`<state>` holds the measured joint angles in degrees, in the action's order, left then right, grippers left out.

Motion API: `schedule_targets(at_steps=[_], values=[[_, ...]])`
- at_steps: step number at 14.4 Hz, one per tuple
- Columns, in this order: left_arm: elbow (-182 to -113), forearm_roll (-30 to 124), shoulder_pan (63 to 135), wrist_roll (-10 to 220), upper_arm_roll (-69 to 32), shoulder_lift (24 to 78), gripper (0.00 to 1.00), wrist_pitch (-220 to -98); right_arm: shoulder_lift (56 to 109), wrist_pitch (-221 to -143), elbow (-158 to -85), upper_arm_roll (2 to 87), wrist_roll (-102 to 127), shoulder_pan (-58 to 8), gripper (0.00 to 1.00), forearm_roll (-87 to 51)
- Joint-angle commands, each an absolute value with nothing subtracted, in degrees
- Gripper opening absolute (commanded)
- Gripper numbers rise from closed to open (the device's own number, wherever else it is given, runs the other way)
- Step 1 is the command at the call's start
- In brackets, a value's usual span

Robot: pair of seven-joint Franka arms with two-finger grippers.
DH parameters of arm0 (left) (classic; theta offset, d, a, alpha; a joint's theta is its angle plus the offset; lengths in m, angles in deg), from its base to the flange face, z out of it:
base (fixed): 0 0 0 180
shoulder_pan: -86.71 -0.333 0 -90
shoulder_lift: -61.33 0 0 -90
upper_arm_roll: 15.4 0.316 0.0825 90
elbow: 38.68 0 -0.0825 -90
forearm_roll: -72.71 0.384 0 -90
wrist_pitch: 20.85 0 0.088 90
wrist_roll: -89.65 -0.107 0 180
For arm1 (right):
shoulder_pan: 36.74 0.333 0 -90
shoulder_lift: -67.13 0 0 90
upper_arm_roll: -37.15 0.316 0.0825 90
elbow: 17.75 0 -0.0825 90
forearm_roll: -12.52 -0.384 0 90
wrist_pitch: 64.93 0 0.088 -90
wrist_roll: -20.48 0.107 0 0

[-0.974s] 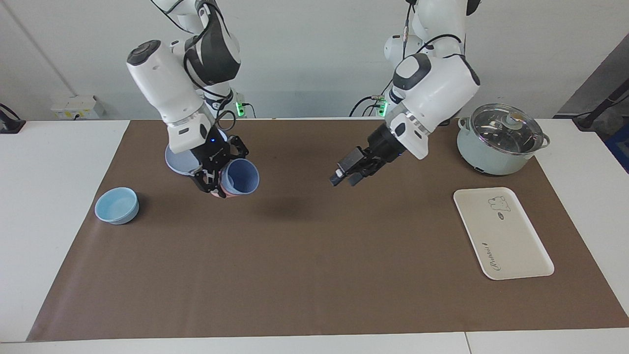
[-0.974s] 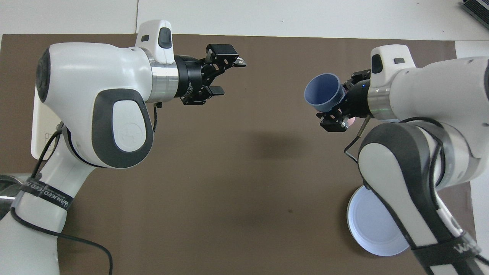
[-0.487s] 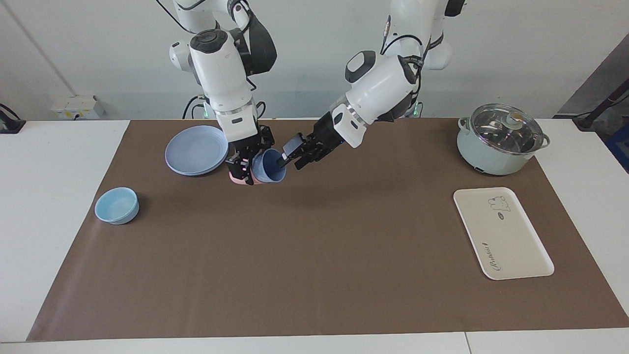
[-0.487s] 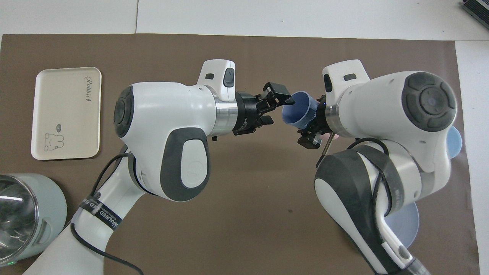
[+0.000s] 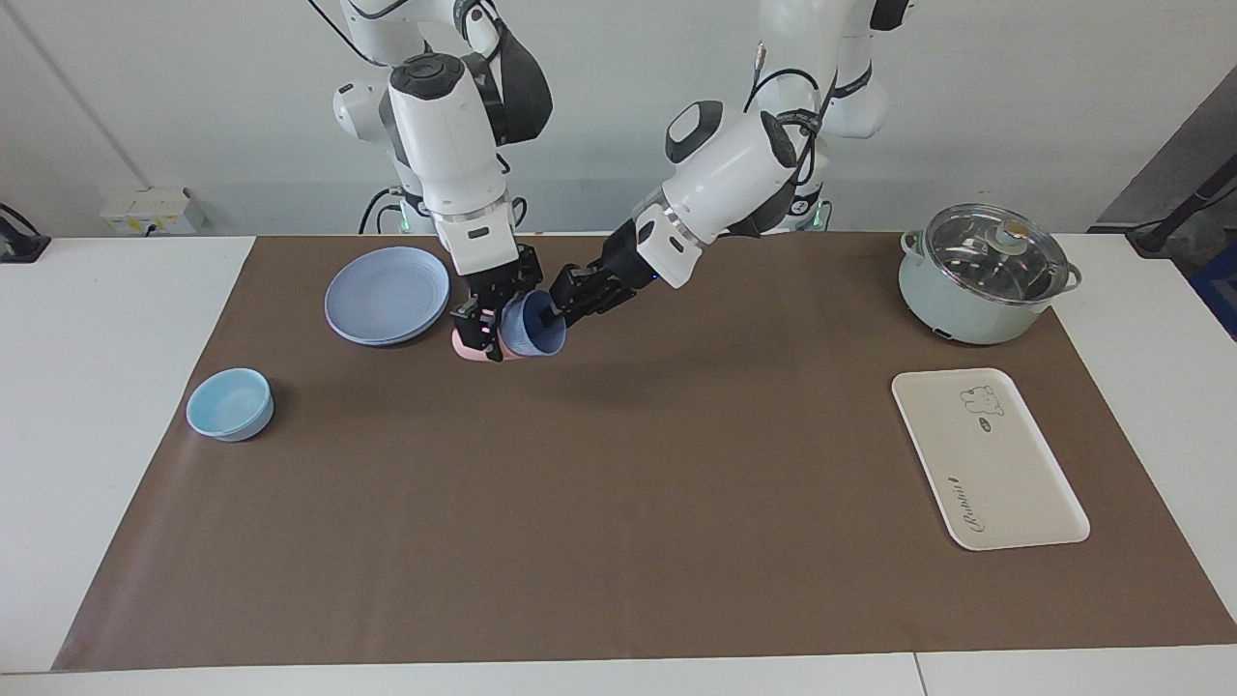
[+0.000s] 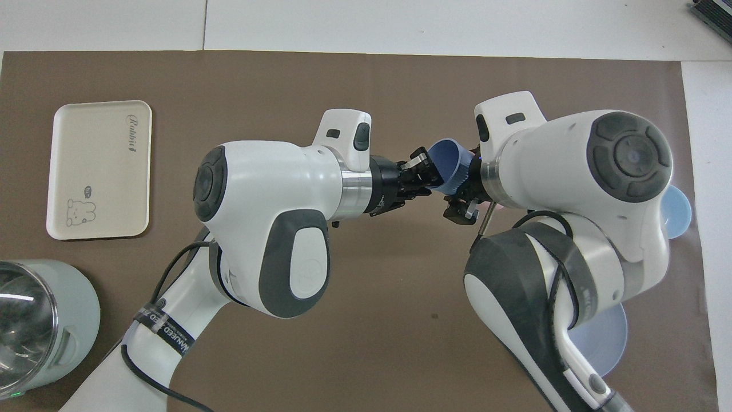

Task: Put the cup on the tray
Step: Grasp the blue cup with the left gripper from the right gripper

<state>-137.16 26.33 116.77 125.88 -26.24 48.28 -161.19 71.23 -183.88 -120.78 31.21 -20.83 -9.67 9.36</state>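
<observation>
Landmark for all positions: the cup, a periwinkle-blue tumbler held in the air above the brown mat that covers the counter.

Light-blue bowl: on the mat, well apart from the cup toward the right arm's end of the counter, farther from the robots than the plate.

Blue round plate: on the mat, near the cup, on its right-arm side.

Right claw: comes down from above and pinches a pink cup, in which the blue cup is nested. The pair lies tilted, the blue cup's mouth turned toward the left arm.

Cup: mouth open toward the left claw. In the overhead view the cup lies between the two wrists, with the right claw at its base.

Left claw: reaches in from the left arm's side and meets the cup's rim. One finger lies inside the mouth and the other outside the wall, so the claw pinches the rim. The overhead view shows the left claw touching the rim.

Tray: flat on the mat, well apart from the cup toward the left arm's end of the counter. It carries a bear drawing and script lettering. The overhead view shows the tray bare.

Lidded pot: near the tray, nearer to the robots than it, well apart from the cup.
</observation>
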Motion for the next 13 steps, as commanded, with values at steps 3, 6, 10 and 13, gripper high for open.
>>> schedule_targets(at_steps=[3,6,10,13], values=[[-141.7,25.6,119.1,125.9,-25.3,51.0,0.00,-165.3,70.6,-183.1,-120.4,31.2,-19.3,-9.6,0.00,10.7],[-141.0,25.5,118.5,125.8,-25.2,51.0,0.00,-164.9,70.6,-183.1,-120.4,31.2,-19.3,-9.6,0.00,10.7],[-135.0,26.3,112.7,125.6,-24.6,49.3,0.00,-159.7,70.6,-183.2,-120.4,31.2,-19.4,-9.6,0.00,10.7],[-128.2,32.2,106.4,125.8,-24.6,46.8,0.00,-150.9,70.5,-183.2,-120.5,31.1,-19.4,-9.6,0.00,10.7]])
